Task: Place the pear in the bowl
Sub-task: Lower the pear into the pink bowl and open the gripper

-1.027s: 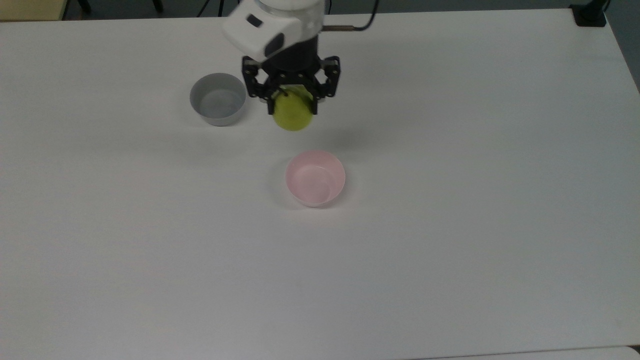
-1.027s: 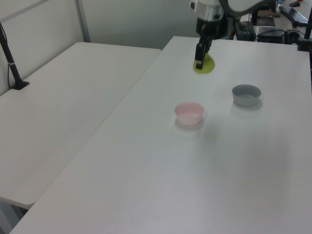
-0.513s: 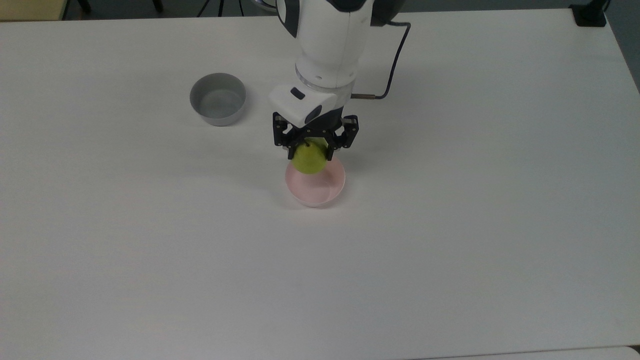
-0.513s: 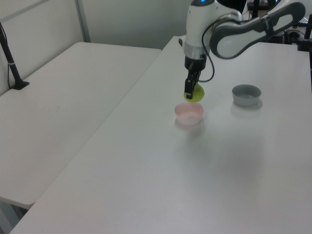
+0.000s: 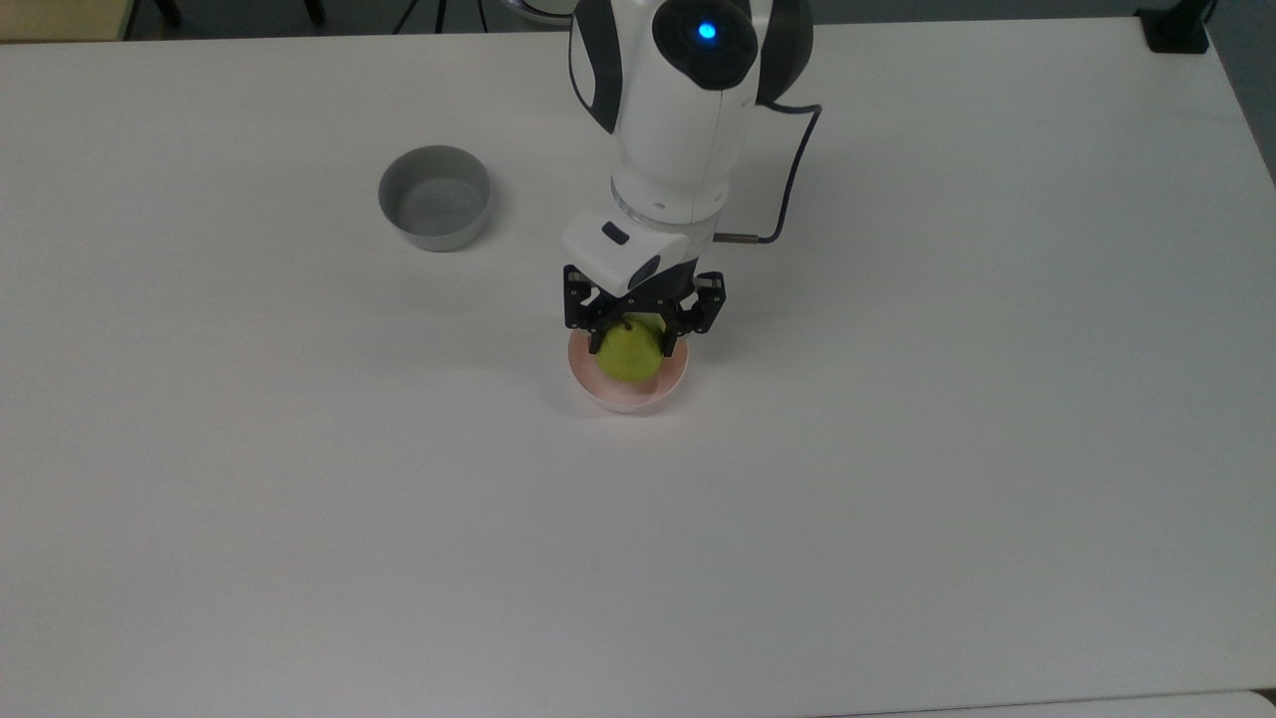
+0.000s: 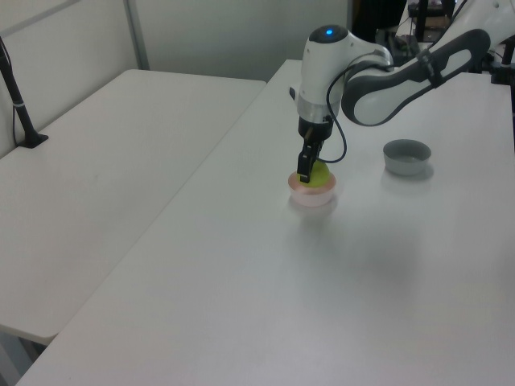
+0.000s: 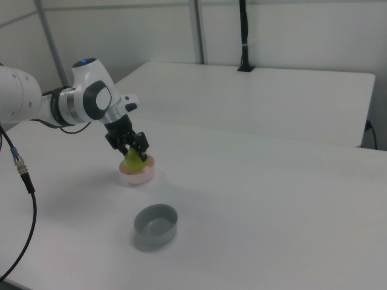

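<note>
The pincer (image 5: 629, 351) is closed on the pear (image 5: 629, 355): one dark finger presses on each side of the fruit, and the gap between them is as wide as the pear. In the left view the pincer (image 6: 309, 174) holds the pear (image 6: 320, 175) low over the bowl (image 6: 312, 193), and in the right view the pincer (image 7: 134, 153) and the pear (image 7: 134, 159) are at the same place over the bowl (image 7: 136, 176). The lower part of the pear is already inside the rim of the pink bowl (image 5: 630, 397), directly under the pincer. Whether the pear touches the bottom of the bowl, I cannot tell.

No writing or brand can be read on the arm or the bowls. A small blue light shines on the top of the arm's round joint.

The arm comes from the far side of the table (image 5: 897, 499) in the top view, and its last white link stands almost upright above the pincer, with the fingers pointing down. A dark cable hangs in a loop beside the wrist.

A grey bowl (image 5: 434, 197) stands well apart from the pincer, toward the top view's upper left; it also shows in the left view (image 6: 406, 156) and in the right view (image 7: 156, 225).
</note>
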Motion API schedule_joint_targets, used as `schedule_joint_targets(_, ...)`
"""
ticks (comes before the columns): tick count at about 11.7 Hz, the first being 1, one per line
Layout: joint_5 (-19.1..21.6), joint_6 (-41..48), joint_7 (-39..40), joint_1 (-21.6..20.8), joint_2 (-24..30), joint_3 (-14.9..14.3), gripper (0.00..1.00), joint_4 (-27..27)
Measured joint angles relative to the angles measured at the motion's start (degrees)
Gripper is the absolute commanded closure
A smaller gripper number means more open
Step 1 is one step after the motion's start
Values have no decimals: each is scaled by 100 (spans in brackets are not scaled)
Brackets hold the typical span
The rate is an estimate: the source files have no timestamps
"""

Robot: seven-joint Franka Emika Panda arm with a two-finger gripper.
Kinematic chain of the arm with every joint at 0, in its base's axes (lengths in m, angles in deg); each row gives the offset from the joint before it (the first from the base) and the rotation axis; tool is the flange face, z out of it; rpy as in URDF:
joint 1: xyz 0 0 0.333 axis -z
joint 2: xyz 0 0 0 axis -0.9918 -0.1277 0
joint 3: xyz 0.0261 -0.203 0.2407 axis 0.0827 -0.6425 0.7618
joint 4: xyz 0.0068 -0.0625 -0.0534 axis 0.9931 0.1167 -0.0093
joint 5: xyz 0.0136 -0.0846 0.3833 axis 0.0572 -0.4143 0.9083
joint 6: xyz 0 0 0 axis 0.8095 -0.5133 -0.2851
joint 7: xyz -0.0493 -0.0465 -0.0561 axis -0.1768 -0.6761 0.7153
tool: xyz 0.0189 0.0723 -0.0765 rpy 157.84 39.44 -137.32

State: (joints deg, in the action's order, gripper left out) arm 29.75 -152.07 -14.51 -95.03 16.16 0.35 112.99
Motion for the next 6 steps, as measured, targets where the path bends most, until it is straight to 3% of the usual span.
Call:
schedule_joint_targets(2, -76, -33, -7, 14, -97, -3, 92, 6)
schedule_joint_targets(3, -96, -33, -7, 16, -124, -4, 66, 7)
schedule_joint_targets(5, -98, -33, -7, 16, -162, -4, 25, 8)
schedule_joint_targets(6, -98, -33, -9, 18, -169, -7, 13, 8)
